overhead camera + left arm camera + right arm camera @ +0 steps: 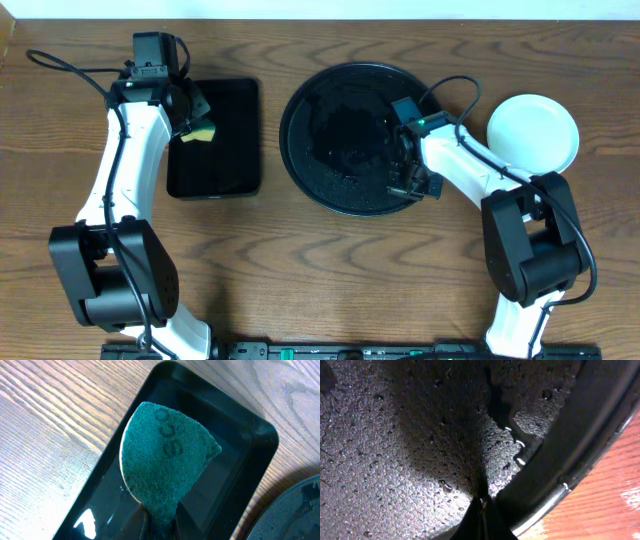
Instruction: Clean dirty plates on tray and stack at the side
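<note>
the plates [533, 133] sit on the desk [300, 260] just to the right of the round black tray [340, 140], off it and apart from its rim. from overhead i see one pale round top face; how many lie under it i cannot tell. that top face looks clean white.

the round black tray is in the middle of the desk. in my right wrist view its floor [395, 450] is rough and grainy, beaded with water drops, and a small puddle glints near the raised rim.

my right gripper [405, 180] is over the tray's right side, close inside the rim. in the wrist view its fingers meet in a thin seam [481, 510], so it is closed, with nothing that i can see between them. whether the tips touch the wet floor i cannot tell. wood of the desk [615, 495] shows beyond the rim at the lower right.

my left gripper [195, 122] is closed on a sponge [203, 132], yellow from above, held over the top left part of the rectangular black tray [225, 165]. the left wrist view shows the sponge's green scouring face [165, 470], bent into a curve, pinched at its lower end [159, 525]. the glossy rectangular tray [235, 460] lies below it, and whether the sponge touches it i cannot tell. that tray is left of the round one, near it but not touching.
</note>
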Action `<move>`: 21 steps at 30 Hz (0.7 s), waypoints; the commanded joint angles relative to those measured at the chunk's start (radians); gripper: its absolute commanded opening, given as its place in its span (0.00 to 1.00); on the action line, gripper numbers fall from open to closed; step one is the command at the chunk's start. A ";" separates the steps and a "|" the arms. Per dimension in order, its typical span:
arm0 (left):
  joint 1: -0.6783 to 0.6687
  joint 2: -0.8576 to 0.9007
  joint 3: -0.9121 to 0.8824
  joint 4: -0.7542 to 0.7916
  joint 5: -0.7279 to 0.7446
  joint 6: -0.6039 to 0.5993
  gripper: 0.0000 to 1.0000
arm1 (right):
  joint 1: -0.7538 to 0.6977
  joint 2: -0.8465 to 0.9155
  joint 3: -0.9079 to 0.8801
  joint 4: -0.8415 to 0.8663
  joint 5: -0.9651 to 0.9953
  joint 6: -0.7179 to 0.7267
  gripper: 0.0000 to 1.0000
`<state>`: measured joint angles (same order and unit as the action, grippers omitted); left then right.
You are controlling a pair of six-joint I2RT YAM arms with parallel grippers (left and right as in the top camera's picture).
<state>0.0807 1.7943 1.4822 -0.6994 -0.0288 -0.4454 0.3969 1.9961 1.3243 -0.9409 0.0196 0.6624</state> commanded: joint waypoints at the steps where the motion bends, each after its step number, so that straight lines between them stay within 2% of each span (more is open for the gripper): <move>1: 0.001 0.010 -0.006 0.000 -0.004 -0.005 0.08 | 0.004 0.000 -0.045 -0.016 0.032 0.030 0.01; 21: 0.001 0.010 -0.006 0.001 -0.004 -0.005 0.08 | 0.022 -0.114 -0.055 -0.117 0.043 0.032 0.01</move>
<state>0.0807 1.7943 1.4815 -0.6994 -0.0288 -0.4454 0.4046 1.9163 1.2812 -1.0573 0.0345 0.6773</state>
